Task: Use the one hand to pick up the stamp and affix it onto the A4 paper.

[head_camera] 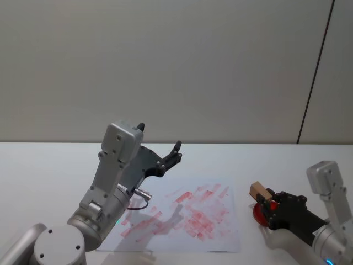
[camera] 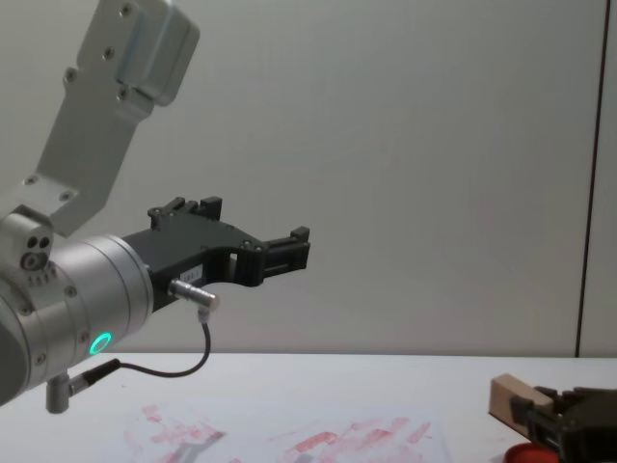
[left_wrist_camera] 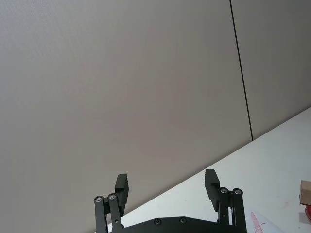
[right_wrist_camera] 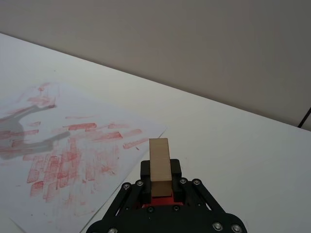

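Right gripper (right_wrist_camera: pixel 160 187), fingers clamped on the stamp (right_wrist_camera: pixel 160 158), a plain pale tan wooden block projecting beyond the fingertips. Beneath it, a red pad (head_camera: pixel 258 213), mostly hidden by the gripper. The red-smeared A4 paper (head_camera: pixel 212 232) lies just beside. Left gripper (left_wrist_camera: pixel 166 188) hangs raised above the paper, fingers spread, empty.

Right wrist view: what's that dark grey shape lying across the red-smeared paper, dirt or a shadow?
A shadow: in the right wrist view it lies flat and soft-edged on the white A4 paper with red ink marks; in the head view the same grey patch sits on the sheet under the raised black left gripper, open. The right gripper holds the pale tan wooden stamp.
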Robot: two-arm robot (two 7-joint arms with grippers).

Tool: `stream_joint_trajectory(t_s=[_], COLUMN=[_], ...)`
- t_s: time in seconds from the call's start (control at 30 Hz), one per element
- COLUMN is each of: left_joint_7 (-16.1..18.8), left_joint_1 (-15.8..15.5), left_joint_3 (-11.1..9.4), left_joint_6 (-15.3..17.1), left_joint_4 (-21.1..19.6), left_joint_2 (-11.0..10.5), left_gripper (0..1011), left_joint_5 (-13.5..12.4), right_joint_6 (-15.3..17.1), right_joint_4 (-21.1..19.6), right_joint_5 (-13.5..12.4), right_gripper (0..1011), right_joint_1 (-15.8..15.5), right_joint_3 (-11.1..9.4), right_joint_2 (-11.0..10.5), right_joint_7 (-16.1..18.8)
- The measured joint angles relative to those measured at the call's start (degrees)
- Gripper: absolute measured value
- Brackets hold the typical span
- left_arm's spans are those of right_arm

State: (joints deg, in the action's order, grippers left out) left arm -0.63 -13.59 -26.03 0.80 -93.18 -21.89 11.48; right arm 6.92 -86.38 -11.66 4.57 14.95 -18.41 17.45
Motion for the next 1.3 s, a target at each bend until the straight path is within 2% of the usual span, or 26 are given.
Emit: stream_joint_trajectory(t_s=[0.9, 1.0, 1.03, 1.07, 1.1, 1.23, 1.27, 1.3], left_joint_7=[0.0, 0.0, 0.0, 0.0, 0.0, 0.0, 0.0, 0.0], left_joint_1=[0.0, 0.0, 0.0, 0.0, 0.0, 0.0, 0.0, 0.0], left_joint_3=[0.0, 0.0, 0.0, 0.0, 0.0, 0.0, 0.0, 0.0], left_joint_6=[0.0, 0.0, 0.0, 0.0, 0.0, 0.0, 0.0, 0.0], left_joint_4=[0.0, 0.0, 0.0, 0.0, 0.0, 0.0, 0.0, 0.0], left_joint_2=[0.0, 0.0, 0.0, 0.0, 0.0, 0.0, 0.0, 0.0], left_gripper=[1002, 1002, 1002, 1002, 1002, 1002, 1003, 1002], left_joint_5=[0.0, 0.0, 0.0, 0.0, 0.0, 0.0, 0.0, 0.0], right_joint_6=[2.05, 2.23, 2.3, 2.32, 2.38, 2.5, 2.52, 2.53], right_joint_4=[2.85, 2.88, 2.89, 2.89, 2.89, 2.89, 2.86, 2.75], right_joint_5=[1.24, 1.26, 1.26, 1.26, 1.26, 1.11, 0.95, 0.7], right_gripper=[216, 250, 315, 315, 374, 448, 520, 536], right_joint_1=[0.98, 0.93, 0.9, 0.88, 0.85, 0.79, 0.75, 0.7], right_joint_3=[-0.47, -0.51, -0.53, -0.54, -0.56, -0.62, -0.65, -0.7], right_joint_2=[-0.65, -0.73, -0.77, -0.79, -0.84, -0.88, -0.9, -0.91], right_joint_7=[1.18, 1.24, 1.25, 1.25, 1.25, 1.23, 1.17, 1.09])
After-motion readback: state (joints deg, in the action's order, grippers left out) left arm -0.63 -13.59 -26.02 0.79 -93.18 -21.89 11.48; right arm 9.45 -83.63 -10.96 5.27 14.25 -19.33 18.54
